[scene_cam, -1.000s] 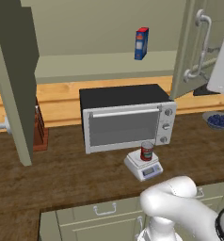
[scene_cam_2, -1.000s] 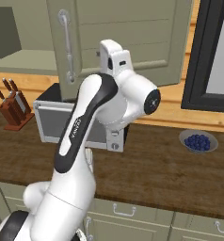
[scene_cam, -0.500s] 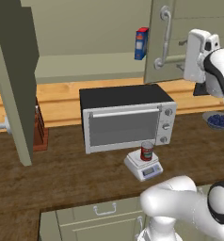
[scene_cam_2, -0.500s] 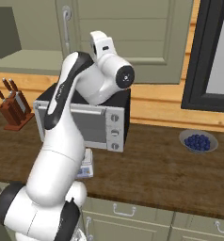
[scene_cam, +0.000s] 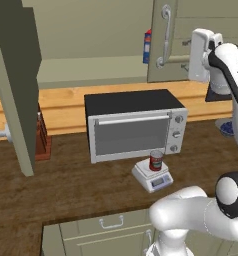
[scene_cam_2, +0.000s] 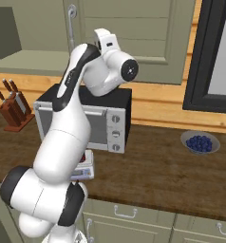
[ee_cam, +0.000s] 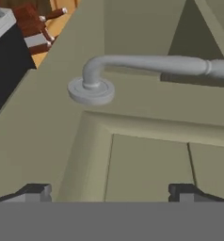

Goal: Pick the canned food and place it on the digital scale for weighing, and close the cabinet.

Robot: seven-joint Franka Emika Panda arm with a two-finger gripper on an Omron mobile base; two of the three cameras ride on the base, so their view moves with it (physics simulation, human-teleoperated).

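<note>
Here, left base: canned food [scene_cam: 155, 160] on digital scale [scene_cam: 152, 176] | hand: pincer [ee_cam: 108, 190] released, facing cabinet [ee_cam: 147, 160] door.

Pincer [ee_cam: 109, 193] tight against right cabinet door [ee_cam: 147, 160]; bar handle [ee_cam: 147, 66] just ahead; left door [scene_cam: 16, 85] juts out.

Blue-and-red box [scene_cam: 147, 46]: mostly hidden behind the right cabinet door [scene_cam: 201, 40]. Door handle [ee_cam: 151, 66]: cut off at the hand view's right edge. Digital scale [scene_cam_2: 84, 167] and canned food [scene_cam_2: 83, 157]: largely hidden behind the arm only in the right base view. Scale display reading: too small to tell.
</note>
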